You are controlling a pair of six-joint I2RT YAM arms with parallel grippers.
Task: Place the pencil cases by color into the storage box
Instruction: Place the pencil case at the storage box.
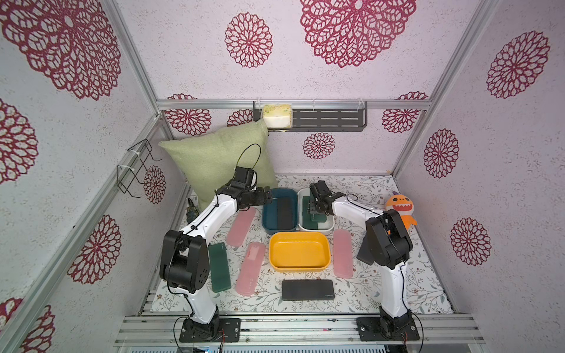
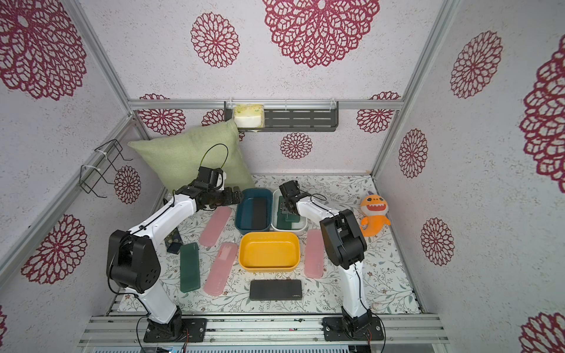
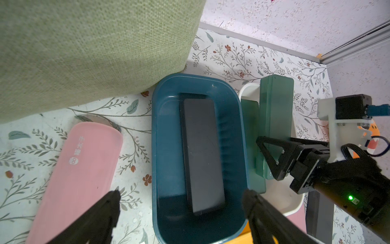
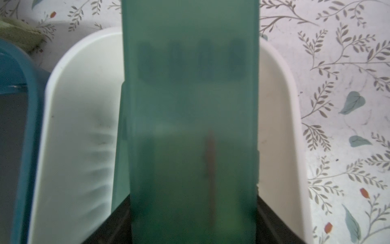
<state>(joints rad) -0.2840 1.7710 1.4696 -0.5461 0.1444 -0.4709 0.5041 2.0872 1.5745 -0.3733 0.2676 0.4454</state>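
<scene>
My right gripper (image 4: 193, 221) is shut on a dark green pencil case (image 4: 190, 105) and holds it over the white bin (image 1: 329, 228). A second green case (image 3: 250, 137) lies in that bin. My left gripper (image 3: 181, 196) hangs open and empty at the blue bin (image 1: 265, 226), which holds a black case (image 1: 284, 214). The yellow bin (image 1: 299, 266) has nothing in it. On the table lie three pink cases (image 1: 241, 226) (image 1: 250, 269) (image 1: 342, 256), a green case (image 1: 219, 267) and a black case (image 1: 307, 289).
A green pillow (image 1: 220, 159) leans against the back left corner, close behind my left gripper. An orange plush toy (image 1: 400, 211) sits at the right wall. A dark flat thing (image 1: 364, 253) shows beside my right arm. A wall shelf (image 1: 308, 120) hangs above.
</scene>
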